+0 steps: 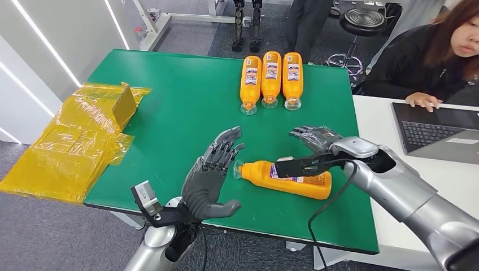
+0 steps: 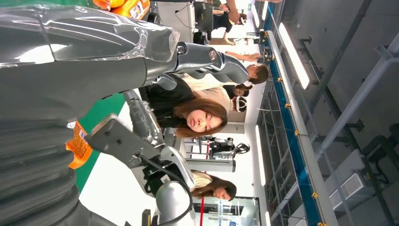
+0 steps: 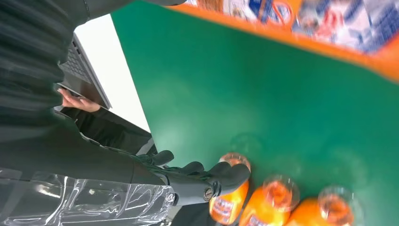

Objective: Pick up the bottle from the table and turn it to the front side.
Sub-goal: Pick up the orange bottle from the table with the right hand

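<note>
An orange bottle (image 1: 257, 171) lies on its side near the front of the green table (image 1: 181, 107), its clear cap pointing left. My left hand (image 1: 212, 175) hovers just left of the cap, fingers apart and holding nothing. My right hand (image 1: 313, 138) is just behind the bottle with fingers spread and empty; its wrist camera covers part of the label. In the right wrist view the bottle (image 3: 301, 19) runs along one edge with the hand (image 3: 202, 176) apart from it. The left wrist view catches a slice of the bottle (image 2: 77, 146) past my left hand (image 2: 94, 52).
Three more orange bottles (image 1: 271, 76) lie side by side at the table's far edge. Crumpled yellow plastic bags (image 1: 79, 141) hang over the left side. A person (image 1: 429, 51) sits at a white table (image 1: 384, 130) on the right with a laptop (image 1: 440, 130).
</note>
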Motion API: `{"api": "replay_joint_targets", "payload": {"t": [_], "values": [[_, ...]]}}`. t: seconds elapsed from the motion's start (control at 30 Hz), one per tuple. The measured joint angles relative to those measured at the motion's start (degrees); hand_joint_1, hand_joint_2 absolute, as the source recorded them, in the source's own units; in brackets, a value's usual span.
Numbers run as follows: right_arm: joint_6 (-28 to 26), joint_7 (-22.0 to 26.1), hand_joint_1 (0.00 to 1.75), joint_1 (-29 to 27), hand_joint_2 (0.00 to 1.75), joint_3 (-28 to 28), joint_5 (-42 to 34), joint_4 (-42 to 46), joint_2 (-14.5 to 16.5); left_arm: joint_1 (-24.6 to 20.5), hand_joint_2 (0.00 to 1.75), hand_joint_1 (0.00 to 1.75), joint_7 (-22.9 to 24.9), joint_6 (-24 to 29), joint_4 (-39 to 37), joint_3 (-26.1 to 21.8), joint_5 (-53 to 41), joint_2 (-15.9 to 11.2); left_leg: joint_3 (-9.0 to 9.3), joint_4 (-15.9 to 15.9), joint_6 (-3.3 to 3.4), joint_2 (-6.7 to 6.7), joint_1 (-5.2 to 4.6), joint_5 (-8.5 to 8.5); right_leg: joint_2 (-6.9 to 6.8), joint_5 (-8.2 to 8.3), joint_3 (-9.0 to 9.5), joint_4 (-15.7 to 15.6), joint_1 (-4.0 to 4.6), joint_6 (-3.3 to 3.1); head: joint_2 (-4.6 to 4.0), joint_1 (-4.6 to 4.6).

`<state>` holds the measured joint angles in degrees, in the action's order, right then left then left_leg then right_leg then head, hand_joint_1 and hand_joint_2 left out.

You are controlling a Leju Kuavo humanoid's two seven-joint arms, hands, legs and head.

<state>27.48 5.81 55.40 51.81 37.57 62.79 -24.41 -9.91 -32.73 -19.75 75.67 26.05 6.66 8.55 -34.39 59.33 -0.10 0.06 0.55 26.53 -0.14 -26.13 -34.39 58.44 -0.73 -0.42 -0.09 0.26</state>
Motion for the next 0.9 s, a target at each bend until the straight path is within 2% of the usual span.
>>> {"api": "replay_joint_targets", "payload": {"t": [0.47, 0.77, 0.9], "values": [[-2.6, 0.0, 0.0, -0.4, 1.75, 9.6, -0.3, -1.7, -1.6, 0.0, 1.75, 0.0, 0.9, -0.3, -0.3, 0.0, 0.2, 0.5, 0.03, 0.0, 0.0, -0.02, 0.0, 0.0, -0.05, 0.0, 0.03, 0.0, 0.0, 0.0, 0.0, 0.01], [-8.8, 0.6, 0.0, -5.2, 1.75, 12.0, 0.9, -4.7, -1.5, -0.2, 1.75, 0.0, 1.1, -0.8, -0.6, 0.0, 0.2, 0.5, 0.04, 0.0, 0.0, -0.03, 0.0, 0.0, -0.05, 0.0, 0.04, 0.0, 0.0, 0.0, 0.0, -0.01], [-9.9, 1.5, 0.0, -6.0, 1.75, 12.2, 0.9, -6.4, -1.1, -0.5, 1.75, 0.0, 0.9, -1.1, -0.9, 0.0, 0.2, 0.5, 0.12, 0.0, -0.01, 0.01, 0.01, 0.01, 0.01, -0.01, 0.08, 0.0, 0.01, 0.0, 0.0, -0.01]]}}
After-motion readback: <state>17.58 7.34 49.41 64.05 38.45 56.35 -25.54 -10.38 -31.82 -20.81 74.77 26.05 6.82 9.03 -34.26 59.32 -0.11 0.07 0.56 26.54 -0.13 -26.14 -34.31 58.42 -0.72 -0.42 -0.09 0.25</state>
